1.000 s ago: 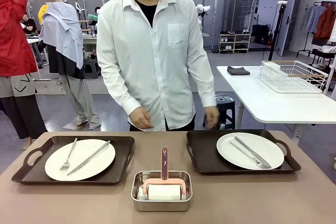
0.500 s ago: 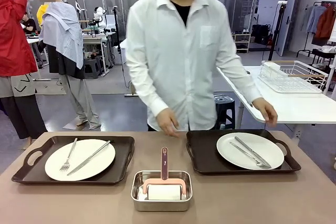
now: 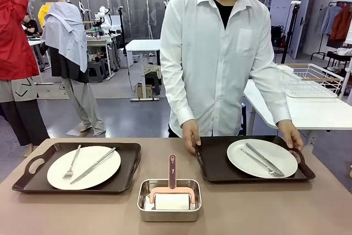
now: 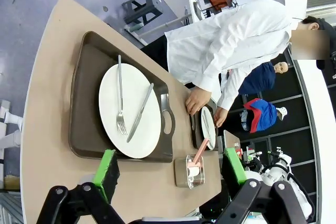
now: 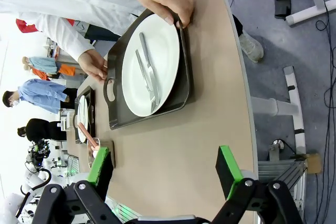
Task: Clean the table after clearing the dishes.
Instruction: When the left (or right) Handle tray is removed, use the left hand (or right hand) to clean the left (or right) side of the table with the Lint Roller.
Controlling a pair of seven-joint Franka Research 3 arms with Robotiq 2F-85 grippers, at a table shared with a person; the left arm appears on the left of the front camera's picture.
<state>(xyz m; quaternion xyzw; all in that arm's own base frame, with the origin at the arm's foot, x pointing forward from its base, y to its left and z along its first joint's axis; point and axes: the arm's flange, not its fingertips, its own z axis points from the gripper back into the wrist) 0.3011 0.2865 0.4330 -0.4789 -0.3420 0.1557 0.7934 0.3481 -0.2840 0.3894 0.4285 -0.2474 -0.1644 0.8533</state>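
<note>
On the taupe table (image 3: pixel 247 213) stand two dark brown trays. The left tray (image 3: pixel 33 182) carries a white plate (image 3: pixel 102 174) with a fork and a knife. The right tray (image 3: pixel 214 163) carries a like plate (image 3: pixel 278 151), and a person in a white shirt has one hand (image 3: pixel 191 135) at its left handle and the other hand (image 3: pixel 290 135) at its right handle. My left gripper (image 4: pixel 170 169) hangs open above the table beside the left tray (image 4: pixel 84 103). My right gripper (image 5: pixel 164 165) is open too, short of the right tray (image 5: pixel 178 98). Neither holds anything.
A small steel pan (image 3: pixel 144 213) sits at the table's front middle, between the trays, with a pink-handled roller (image 3: pixel 171 171) in it. A white table (image 3: pixel 286 111) with a wire rack stands behind at the right. Other people stand far off at the left.
The person has stepped to the picture's right and brought both hands down onto the right tray's handles. Trays, plates and pan have not moved.
</note>
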